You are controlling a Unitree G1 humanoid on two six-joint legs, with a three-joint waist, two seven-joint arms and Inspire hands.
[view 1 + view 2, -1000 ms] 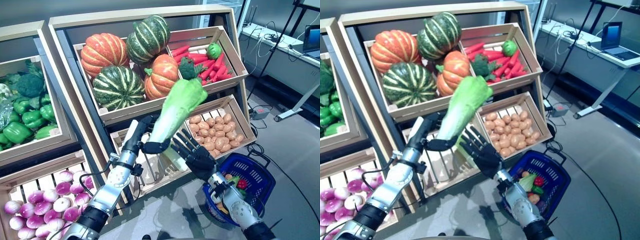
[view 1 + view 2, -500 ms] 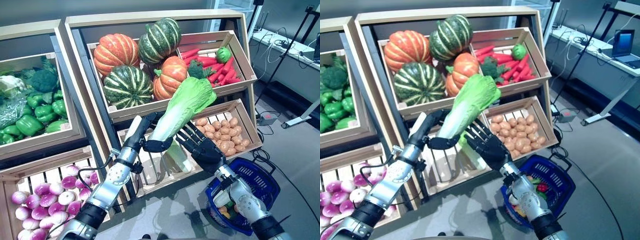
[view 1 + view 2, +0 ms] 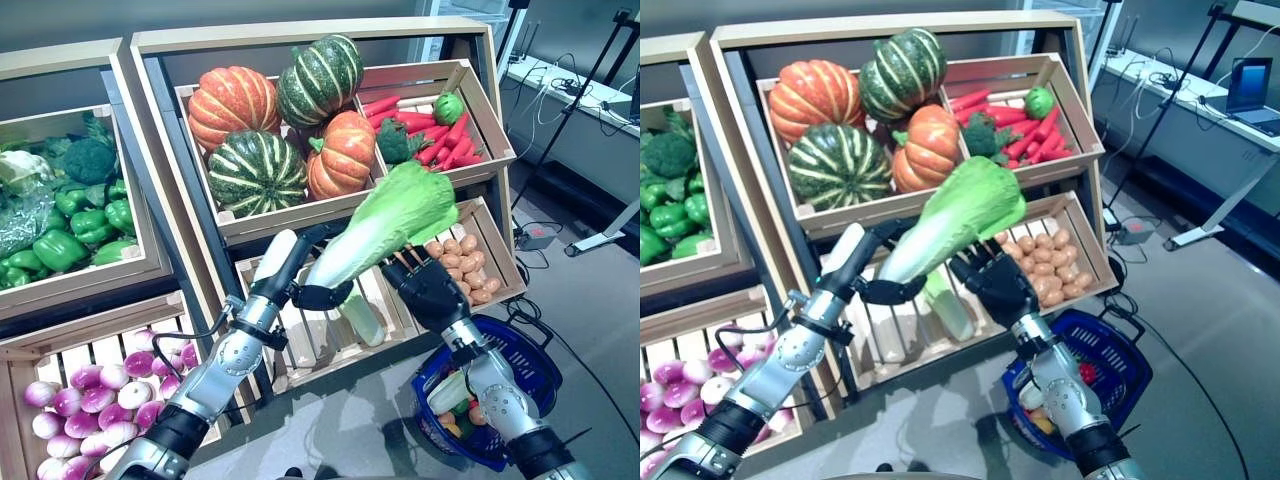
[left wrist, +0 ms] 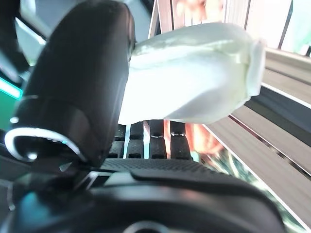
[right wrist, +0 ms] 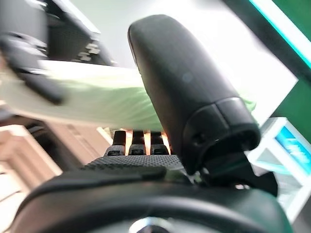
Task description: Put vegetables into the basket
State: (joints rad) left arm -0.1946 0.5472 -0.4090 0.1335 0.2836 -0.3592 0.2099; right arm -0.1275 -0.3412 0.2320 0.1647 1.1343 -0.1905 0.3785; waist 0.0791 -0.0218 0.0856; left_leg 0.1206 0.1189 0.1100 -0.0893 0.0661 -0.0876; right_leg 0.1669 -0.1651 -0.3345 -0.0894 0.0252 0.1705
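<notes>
A long cabbage (image 3: 392, 218) with a white stem and green leaves is held slanting in the air in front of the shelves. My left hand (image 3: 312, 292) is shut on its stem (image 4: 194, 82), thumb curled over it. My right hand (image 3: 432, 292) is open just below the leafy end, its straight fingers reaching up to the underside; the cabbage (image 5: 92, 97) lies between its thumb and fingers. The blue basket (image 3: 535, 352) is down at the lower right beside my right forearm, with several vegetables inside.
Wooden crates fill the shelves: pumpkins (image 3: 260, 170), carrots (image 3: 440, 135), potatoes (image 3: 465, 270), green peppers (image 3: 70, 225) and purple-white bulbs (image 3: 85, 405). Another pale cabbage (image 3: 362, 316) lies in the slatted middle crate. A desk (image 3: 590, 110) stands at the far right.
The cabbage has swung to the right, towards the basket side. My right hand has risen under its leafy end. Between the two earlier moments the camera shifted.
</notes>
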